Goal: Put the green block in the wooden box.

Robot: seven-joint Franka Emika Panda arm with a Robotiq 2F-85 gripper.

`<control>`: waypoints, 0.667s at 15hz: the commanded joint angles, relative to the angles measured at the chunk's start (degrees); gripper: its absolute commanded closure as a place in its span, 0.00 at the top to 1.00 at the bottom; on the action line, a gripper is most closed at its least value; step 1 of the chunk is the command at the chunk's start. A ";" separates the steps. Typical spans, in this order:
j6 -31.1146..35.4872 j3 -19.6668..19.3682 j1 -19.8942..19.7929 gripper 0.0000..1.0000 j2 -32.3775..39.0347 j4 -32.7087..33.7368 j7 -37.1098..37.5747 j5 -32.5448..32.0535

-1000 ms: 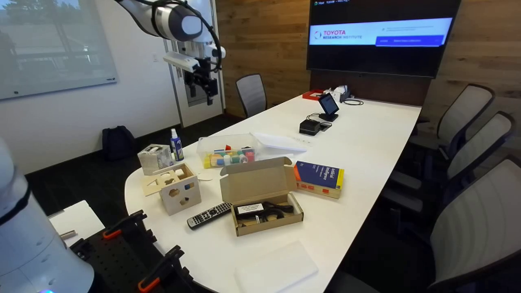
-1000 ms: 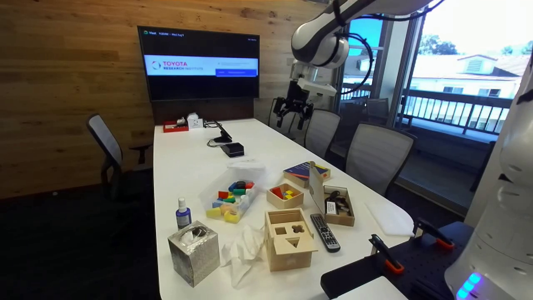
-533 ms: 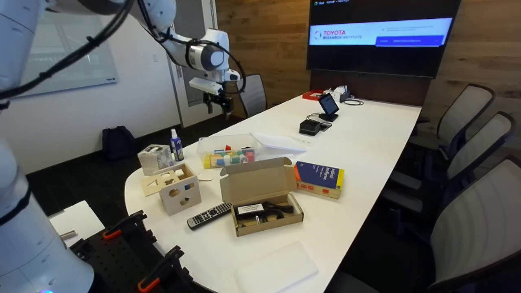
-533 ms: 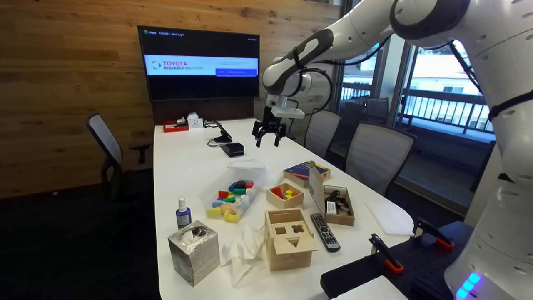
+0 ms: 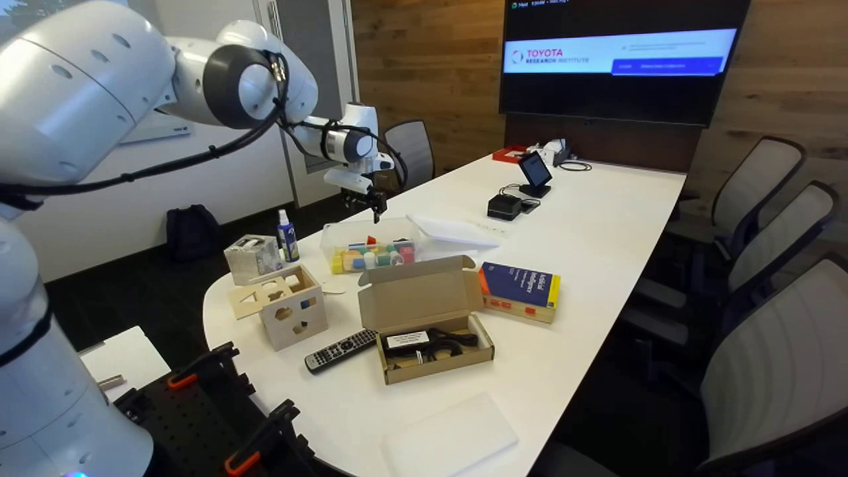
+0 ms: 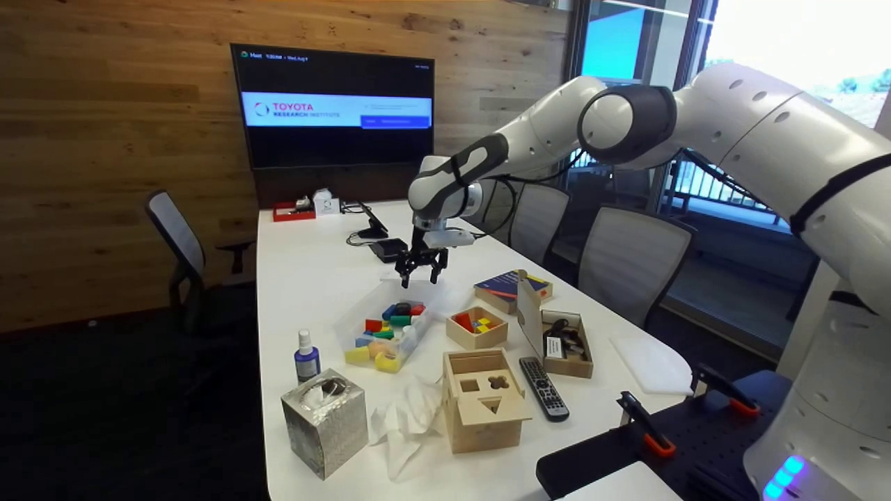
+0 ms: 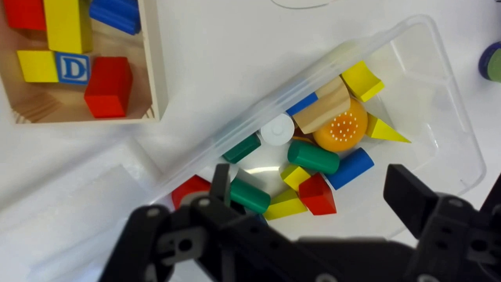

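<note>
White tabletop (image 6: pixel 313 278) is bearing a clear bin (image 7: pixel 446 117); your gripper (image 7: pixel 313 182) is hanging above, fingers (image 7: pixel 409 196) wide apart, empty; the likely green block (image 7: pixel 313 156) is lying inside, long axis nearly following their spread.

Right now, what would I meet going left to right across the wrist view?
Wooden box, then in the clear bin: dark green block, white round piece, orange dotted piece, yellow wedge; finally, outside, a cut-off round thing.

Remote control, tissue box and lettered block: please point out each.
Remote control (image 6: pixel 543 389), in an exterior view: button face.
Tissue box (image 6: pixel 337 433), in an exterior view: silvery side.
Lettered block (image 7: pixel 73 68), in the wrist view: its D face.
</note>
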 commanded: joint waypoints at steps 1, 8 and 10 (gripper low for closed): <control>-2.43 -0.83 2.53 1.00 10.43 13.67 -1.01 -1.41; -8.94 -2.73 6.43 1.00 24.61 33.46 -0.28 -5.47; -11.19 -3.42 6.72 1.00 27.08 36.83 0.11 -5.80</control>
